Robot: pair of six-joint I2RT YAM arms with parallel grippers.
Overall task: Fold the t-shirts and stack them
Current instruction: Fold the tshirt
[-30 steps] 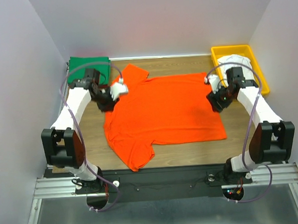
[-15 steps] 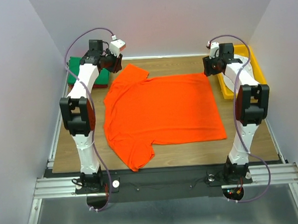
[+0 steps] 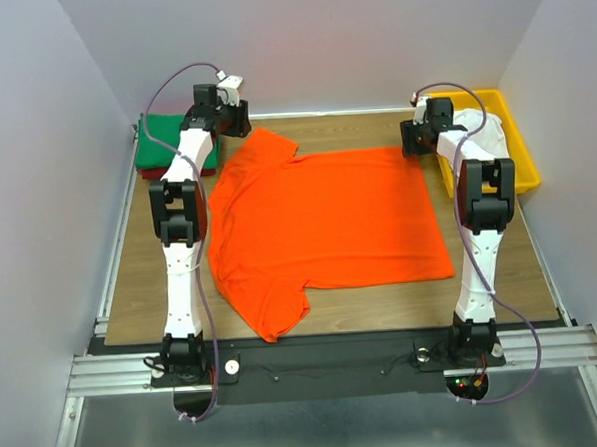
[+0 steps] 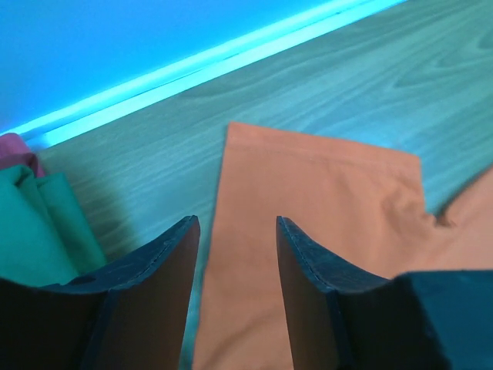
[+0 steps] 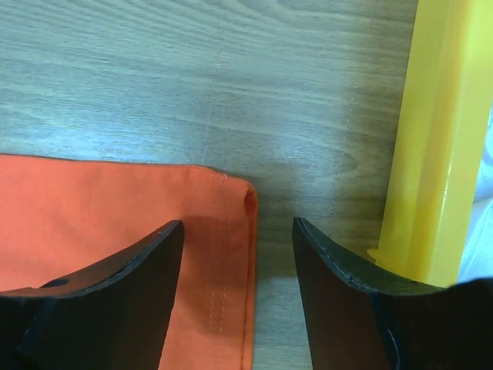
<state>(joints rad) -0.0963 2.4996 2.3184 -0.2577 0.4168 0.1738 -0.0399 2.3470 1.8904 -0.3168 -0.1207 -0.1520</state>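
A bright orange t-shirt (image 3: 323, 217) lies spread flat on the wooden table. My left gripper (image 3: 235, 125) is open just above its far-left sleeve (image 4: 308, 193), the sleeve edge between the fingers in the left wrist view. My right gripper (image 3: 411, 137) is open over the shirt's far-right hem corner (image 5: 231, 200). A folded green t-shirt (image 3: 164, 140) lies on a dark red one (image 3: 148, 173) at the far left; both show in the left wrist view (image 4: 38, 223). A white t-shirt (image 3: 479, 129) lies in the yellow tray.
The yellow tray (image 3: 521, 162) stands at the far right, its wall (image 5: 439, 139) close beside my right fingers. The back wall runs just behind both grippers. Bare wood lies to the left and right of the orange shirt.
Both arms stretched from the shirt's near sides to the far edge of the table. The left gripper now sits over the sleeve, the right over the hem corner. The shirt has not moved.
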